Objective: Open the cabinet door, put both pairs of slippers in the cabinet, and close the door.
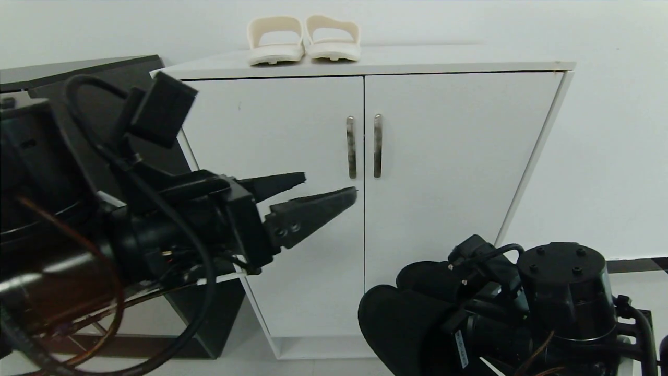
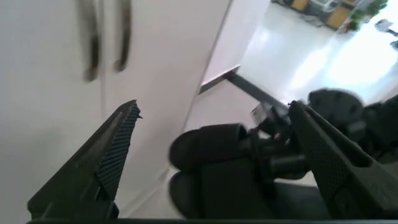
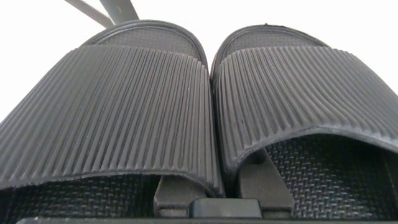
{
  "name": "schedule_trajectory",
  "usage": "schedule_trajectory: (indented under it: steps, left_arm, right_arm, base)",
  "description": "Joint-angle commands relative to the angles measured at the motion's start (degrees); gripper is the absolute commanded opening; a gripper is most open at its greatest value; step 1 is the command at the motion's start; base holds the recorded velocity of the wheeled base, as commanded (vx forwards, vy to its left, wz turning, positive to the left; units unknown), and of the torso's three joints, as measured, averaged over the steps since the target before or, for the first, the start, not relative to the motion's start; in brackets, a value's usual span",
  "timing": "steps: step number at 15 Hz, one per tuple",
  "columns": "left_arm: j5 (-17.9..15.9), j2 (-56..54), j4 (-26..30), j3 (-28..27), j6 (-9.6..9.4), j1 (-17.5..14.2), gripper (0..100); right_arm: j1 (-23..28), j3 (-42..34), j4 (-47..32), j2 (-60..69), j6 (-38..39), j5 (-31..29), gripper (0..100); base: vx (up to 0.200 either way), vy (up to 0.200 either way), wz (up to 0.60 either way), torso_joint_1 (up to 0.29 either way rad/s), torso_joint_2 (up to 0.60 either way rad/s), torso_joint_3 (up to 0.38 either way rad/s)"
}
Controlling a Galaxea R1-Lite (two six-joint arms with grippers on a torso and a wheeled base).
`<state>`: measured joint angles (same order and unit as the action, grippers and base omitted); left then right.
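Left gripper (image 1: 331, 184) spread apart, empty. Left door handle (image 1: 352, 147) sits just ahead of it, slightly above; doors shut. I'd straddle it squarely, then pull along the hinge arc. Right gripper (image 3: 217, 194) clamped on black slippers (image 3: 205, 106).

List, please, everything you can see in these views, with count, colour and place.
cabinet: one, white, against the wall, both doors shut
door handles: two, metal, side by side where the doors meet
cream slippers: one pair, cream, on the cabinet's top
black slippers: one pair, black, held in the right gripper
dark unit: one, black, beside the cabinet on the robot's left
left gripper: one, black, open, before the left door just below the handles
right gripper: one, black, shut on the black slippers, low before the right door
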<state>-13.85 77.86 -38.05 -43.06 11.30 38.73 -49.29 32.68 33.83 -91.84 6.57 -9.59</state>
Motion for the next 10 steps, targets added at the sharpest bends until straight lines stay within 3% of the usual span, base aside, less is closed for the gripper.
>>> schedule_trajectory:
  steps: [1,2,4,6,10]
  left_arm:
    - [-0.39,8.36,0.08,-6.95,1.62,4.42,100]
    - [-2.06,10.47,-0.01,-9.15,1.71,5.22,100]
    - [-4.96,13.54,-0.27,-12.58,4.08,6.01,100]
    - [-6.37,16.01,-0.27,-15.57,5.22,6.01,100]
    - [-6.19,18.82,-0.01,-19.43,5.31,5.04,100]
  right_arm:
    - [-0.02,-0.25,0.71,-0.97,-0.07,-0.07,0]
    - [-0.02,-0.25,1.24,-0.79,-0.07,-0.25,0]
    - [-0.02,-0.60,1.68,-0.70,-0.07,-0.34,0]
    - [-0.02,-0.87,1.77,-0.70,-0.07,-0.25,0]
    - [-0.02,-0.60,1.77,-1.06,-0.24,-0.43,0]
  base:
    - [0.000,0.000,0.00,0.000,0.00,0.000]
    - [0.000,0.000,0.00,0.000,0.00,0.000]
    - [0.000,0.000,0.00,0.000,0.00,0.000]
    - [0.000,0.000,0.00,0.000,0.00,0.000]
    - [0.000,0.000,0.00,0.000,0.00,0.000]
